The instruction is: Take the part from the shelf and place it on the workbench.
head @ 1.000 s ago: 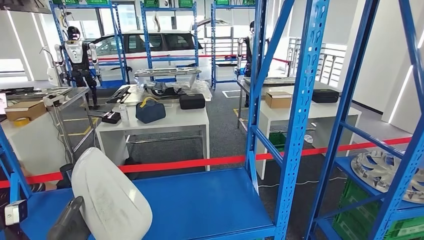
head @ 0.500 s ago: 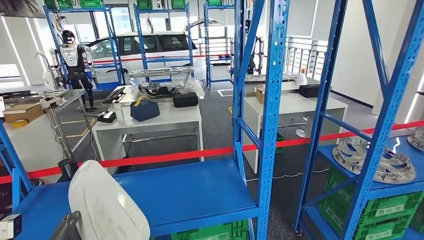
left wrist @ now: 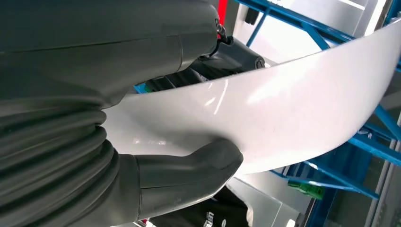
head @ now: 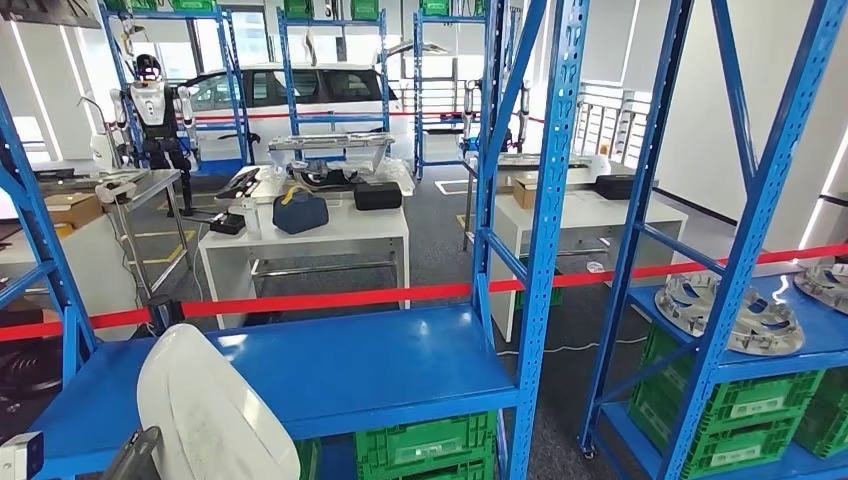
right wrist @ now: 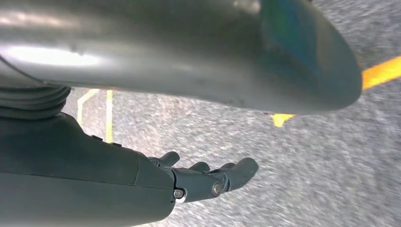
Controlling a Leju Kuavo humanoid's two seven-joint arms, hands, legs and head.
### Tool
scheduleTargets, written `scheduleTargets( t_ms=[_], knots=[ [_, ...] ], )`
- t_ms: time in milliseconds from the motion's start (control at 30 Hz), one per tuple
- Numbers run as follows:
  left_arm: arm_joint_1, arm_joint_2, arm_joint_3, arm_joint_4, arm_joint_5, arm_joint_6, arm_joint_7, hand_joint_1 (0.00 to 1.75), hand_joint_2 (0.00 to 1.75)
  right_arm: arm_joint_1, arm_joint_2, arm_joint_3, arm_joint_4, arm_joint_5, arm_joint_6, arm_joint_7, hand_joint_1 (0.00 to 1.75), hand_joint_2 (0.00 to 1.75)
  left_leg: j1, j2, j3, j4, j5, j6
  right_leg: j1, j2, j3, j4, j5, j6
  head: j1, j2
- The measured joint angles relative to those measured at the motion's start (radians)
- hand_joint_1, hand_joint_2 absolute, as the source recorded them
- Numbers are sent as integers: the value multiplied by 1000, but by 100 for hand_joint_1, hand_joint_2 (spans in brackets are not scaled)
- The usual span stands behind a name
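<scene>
The part (head: 212, 408) is a large curved white panel, standing up at the lower left of the head view in front of the blue shelf deck (head: 380, 362). My left hand (head: 133, 457) grips it from below at its lower edge. Close up in the left wrist view, the thumb (left wrist: 191, 169) presses on the glossy white panel (left wrist: 288, 106) while the darker fingers clamp its other face. My right hand (right wrist: 208, 179) hangs over grey floor, fingers stretched out, holding nothing.
Blue shelf uprights (head: 545, 200) rise right of centre. A red barrier tape (head: 330, 298) runs behind the shelf. Beyond it stand white tables (head: 330, 232) with bags and boxes. Silver wheel covers (head: 728, 318) lie on the right shelf, green crates (head: 425, 445) below.
The whole picture has shifted, so the camera has moved: the shelf deck now shows more fully and lower levels appear. The white panel stays in my left hand.
</scene>
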Motion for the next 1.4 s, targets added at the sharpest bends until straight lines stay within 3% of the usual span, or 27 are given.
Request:
scheduleTargets(
  t_ms=[67,100,167,233,300,333,400,433,467,567,600,667,700,733,767,833,867,933,967,1000,1067,1100,1133,1200,1267,1333,1400],
  knots=[
    [-7,-7,-2,4,-6,1,9,175,175,-1,1,-2,0,-6,-4,7,0,0,-2,1,-32,4,26,7,0,0,-33,127,-97,5,2,0],
    [-12,-11,-3,7,-8,3,13,175,175,-1,2,-3,0,-9,-5,8,0,0,-2,2,-50,7,39,8,0,0,-40,185,-115,6,2,0],
    [-22,-19,-6,15,-11,8,18,175,175,-2,2,-9,0,-12,-5,8,0,0,-4,2,-91,16,63,5,0,0,-13,218,-85,6,3,0],
    [-30,-24,-6,20,-12,9,19,175,175,-5,2,-14,0,-13,-5,8,0,0,-4,2,-124,29,82,-1,1,0,81,121,-50,-2,5,0],
    [-38,-27,-6,21,-13,9,19,175,175,-8,2,-16,0,-13,-5,8,0,0,-5,6,-144,40,97,-12,7,0,178,-13,-74,-13,5,0],
    [-42,-27,-6,22,-14,10,19,175,175,-9,2,-16,0,-13,-5,8,0,0,-5,8,-147,41,105,-18,10,0,203,-54,-90,-18,4,0],
    [-47,-28,-6,25,-15,10,18,175,175,-8,3,-17,0,-14,-6,8,0,0,-4,10,-150,36,122,-31,12,-1,198,-70,-82,-28,4,0],
    [-48,-28,-6,27,-16,11,17,175,175,-8,4,-18,0,-14,-6,7,0,0,-3,7,-155,39,117,-37,10,-3,190,-73,-71,-35,4,0],
    [-49,-28,-6,30,-16,12,16,175,175,-8,4,-19,0,-14,-6,6,0,0,-1,4,-163,54,92,-43,7,-5,180,-76,-58,-43,4,0],
    [-50,-27,-6,38,-23,15,9,175,175,-8,5,-20,0,-14,-4,5,0,0,4,-3,-198,201,-54,-57,4,-8,136,-79,-16,-53,1,0],
    [-50,-27,-6,40,-26,15,6,175,175,-7,5,-20,0,-14,-3,5,0,0,5,-3,-204,257,-80,-61,4,-8,120,-78,-3,-52,0,0],
    [-49,-26,-6,43,-31,15,2,175,175,-7,5,-20,0,-14,-1,5,0,0,7,-3,-182,303,-58,-65,3,-9,84,-75,25,-47,-1,0],
    [-49,-26,-6,44,-32,15,1,175,175,-7,5,-21,0,-14,-1,5,0,0,8,-3,-148,279,-29,-66,2,-9,66,-73,38,-44,-1,0],
    [-51,-26,-6,44,-32,15,0,175,175,-8,4,-21,0,-14,-1,6,0,0,9,-3,-98,222,-14,-66,0,-10,50,-69,50,-40,-1,0],
    [-53,-26,-6,43,-32,16,0,175,175,-8,4,-21,0,-14,-1,6,0,0,8,-5,-42,147,-18,-65,0,-10,39,-65,59,-35,-1,0],
    [-57,-26,-6,43,-33,18,-2,175,175,-8,4,-22,0,-14,-2,7,0,0,4,-8,28,38,-49,-53,2,-10,28,-64,80,-22,-1,0],
    [-59,-27,-6,43,-33,20,-2,175,175,-8,4,-23,0,-14,-4,8,0,0,0,-9,36,18,-55,-44,2,-10,27,-68,90,-15,-1,0],
    [-61,-28,-6,43,-33,23,-2,175,175,-6,4,-23,0,-14,-6,9,0,0,-2,-6,20,16,-38,-21,-1,-9,23,-75,101,0,-1,0],
    [-62,-30,-6,44,-33,25,-2,175,175,-5,4,-24,0,-14,-7,9,0,0,-1,-4,9,15,-25,-11,-3,-8,14,-62,81,5,0,0],
    [-63,-31,-6,43,-33,26,-3,175,175,-4,4,-24,1,-14,-8,10,0,0,0,-2,-4,13,-10,-2,-4,-7,0,-29,39,10,1,0],
    [-62,-33,-5,43,-35,27,-4,175,175,-5,4,-24,1,-14,-10,11,0,0,0,0,-36,14,19,8,-4,-6,-35,95,-74,14,4,0],
    [-61,-34,-5,43,-36,27,-4,175,175,-5,4,-24,1,-14,-11,11,0,0,-2,0,-54,15,33,9,-3,-6,-47,162,-109,16,4,0],
    [-59,-34,-5,43,-37,27,-4,175,175,-5,4,-24,1,-14,-12,11,0,0,-3,0,-73,17,47,10,-3,-5,-47,209,-117,16,4,0],
    [-56,-34,-5,43,-38,27,-4,175,175,-5,4,-24,1,-14,-15,11,0,0,-6,-1,-111,23,72,7,0,-5,0,207,-79,9,5,0],
    [-56,-34,-5,42,-39,28,-5,175,175,-7,3,-24,0,-14,-16,11,0,0,-9,-1,-141,29,94,2,8,-5,114,81,-58,-6,6,0],
    [-56,-34,-3,41,-39,28,-6,175,175,-9,2,-24,0,-14,-15,11,0,0,-11,0,-157,32,114,-7,16,-5,206,-45,-82,-18,5,0],
    [-53,-33,0,40,-38,28,-8,175,175,-9,2,-24,0,-11,-11,11,0,0,-11,2,-161,26,136,-20,19,-5,218,-85,-85,-27,4,0]
  ],
)
